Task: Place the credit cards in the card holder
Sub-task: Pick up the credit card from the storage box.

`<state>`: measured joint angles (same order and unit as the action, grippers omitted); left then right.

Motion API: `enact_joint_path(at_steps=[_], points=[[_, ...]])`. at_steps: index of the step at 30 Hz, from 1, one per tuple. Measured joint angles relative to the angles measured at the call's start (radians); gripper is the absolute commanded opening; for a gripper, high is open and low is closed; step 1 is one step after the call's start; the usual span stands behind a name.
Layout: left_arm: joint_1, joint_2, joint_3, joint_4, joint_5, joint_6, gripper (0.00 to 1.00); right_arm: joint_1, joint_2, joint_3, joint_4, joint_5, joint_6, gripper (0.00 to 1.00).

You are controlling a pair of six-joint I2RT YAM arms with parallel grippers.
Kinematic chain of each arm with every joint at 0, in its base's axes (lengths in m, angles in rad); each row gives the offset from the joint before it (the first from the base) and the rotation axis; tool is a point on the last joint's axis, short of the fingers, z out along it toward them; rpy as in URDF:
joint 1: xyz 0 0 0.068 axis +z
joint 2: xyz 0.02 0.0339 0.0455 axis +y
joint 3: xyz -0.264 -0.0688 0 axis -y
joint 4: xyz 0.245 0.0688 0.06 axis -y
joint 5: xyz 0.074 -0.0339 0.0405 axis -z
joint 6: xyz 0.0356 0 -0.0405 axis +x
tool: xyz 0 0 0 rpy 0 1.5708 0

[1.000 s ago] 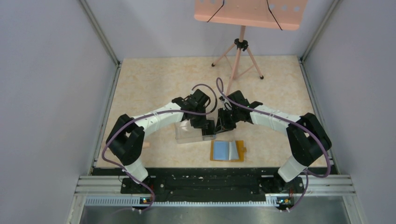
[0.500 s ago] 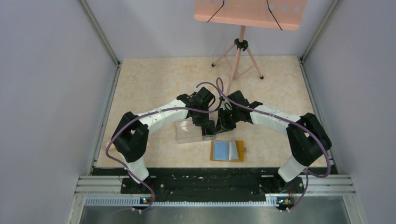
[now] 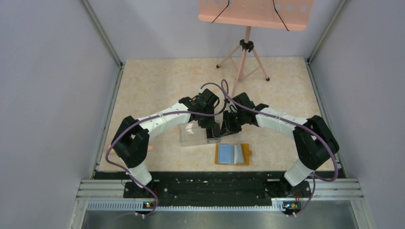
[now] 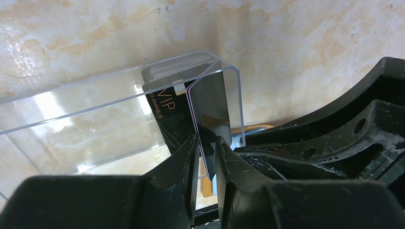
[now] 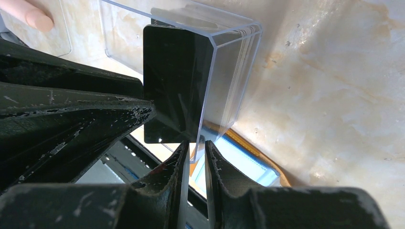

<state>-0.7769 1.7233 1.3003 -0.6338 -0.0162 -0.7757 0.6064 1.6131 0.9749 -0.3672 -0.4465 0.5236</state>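
A clear plastic box lies at mid-table with dark credit cards in it. One black card printed "VIP" lies inside. A second black card stands on edge at the box's open end, and my left gripper is slightly open at its upper edge. That card shows as a glossy black rectangle in the right wrist view. My right gripper is shut on the box's clear end wall. The orange card holder lies open just in front of both grippers, blue-grey pockets up.
A pink music stand's tripod stands at the back of the table. A peach rod-like object lies beside the left arm's base. Grey walls enclose the table on three sides, and a black rail runs along the near edge.
The left arm's elbow has shifted slightly to the right and its wrist has nudged toward the right gripper. The right arm, the box and the card holder have stayed put.
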Motion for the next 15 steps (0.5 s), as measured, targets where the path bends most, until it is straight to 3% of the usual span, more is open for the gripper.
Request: enact_joint_path(at_steps=[15], points=[[-0.002, 0.000, 0.008, -0.050, -0.018, 0.015, 0.25, 0.000, 0.000, 0.000, 0.000, -0.001, 0.000, 0.19]])
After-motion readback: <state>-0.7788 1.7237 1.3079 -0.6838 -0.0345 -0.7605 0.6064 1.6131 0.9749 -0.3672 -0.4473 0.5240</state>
